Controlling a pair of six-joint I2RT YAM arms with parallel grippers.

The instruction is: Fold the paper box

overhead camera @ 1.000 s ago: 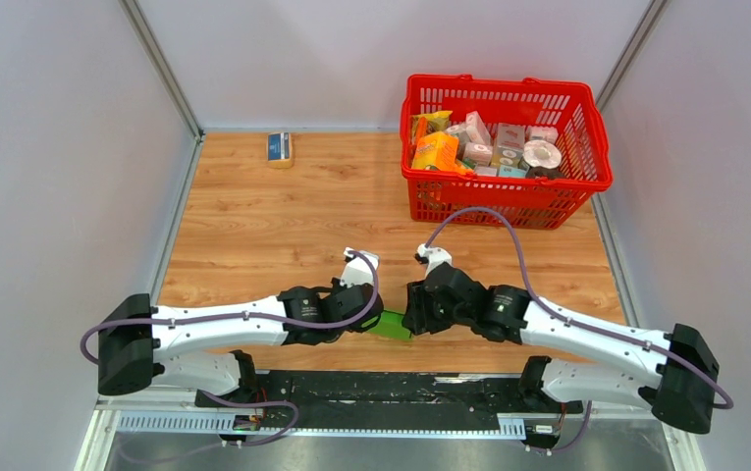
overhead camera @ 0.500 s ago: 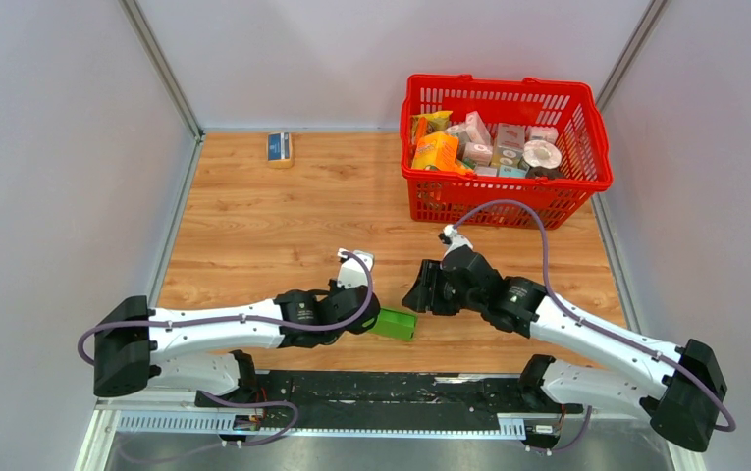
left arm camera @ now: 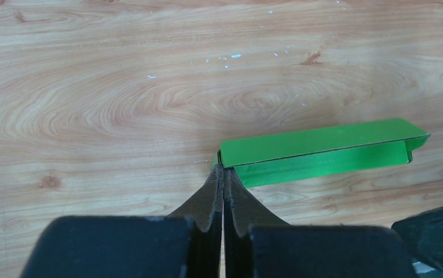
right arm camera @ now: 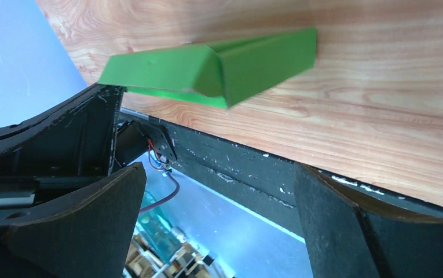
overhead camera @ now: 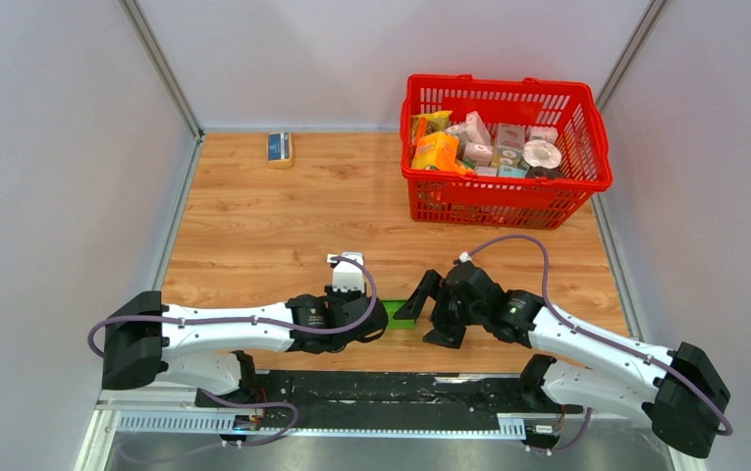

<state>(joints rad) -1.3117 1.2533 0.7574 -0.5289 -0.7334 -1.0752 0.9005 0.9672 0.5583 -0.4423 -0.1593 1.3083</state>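
The paper box [overhead camera: 406, 312] is a bright green, flattened cardboard piece held up near the table's front edge between the two arms. My left gripper [overhead camera: 387, 320] is shut, its tips [left arm camera: 223, 169] pinching the left end of the paper box [left arm camera: 323, 147]. In the left wrist view the blank stretches away to the right with a folded panel along its lower side. My right gripper [overhead camera: 430, 314] stands wide open at the box's right end. In the right wrist view the paper box [right arm camera: 207, 66] lies beyond the right gripper [right arm camera: 219, 169], with nothing between the fingers.
A red basket [overhead camera: 504, 204] full of printed packages stands at the back right. A small blue-and-tan box [overhead camera: 279, 147] lies at the back left. The black base rail [overhead camera: 381, 385] runs along the near edge, close below the paper box. Grey walls close both sides.
The right gripper let go of the green blank and opened wide. It now sits low beside the blank's right end. The left gripper stayed shut and shifted slightly.
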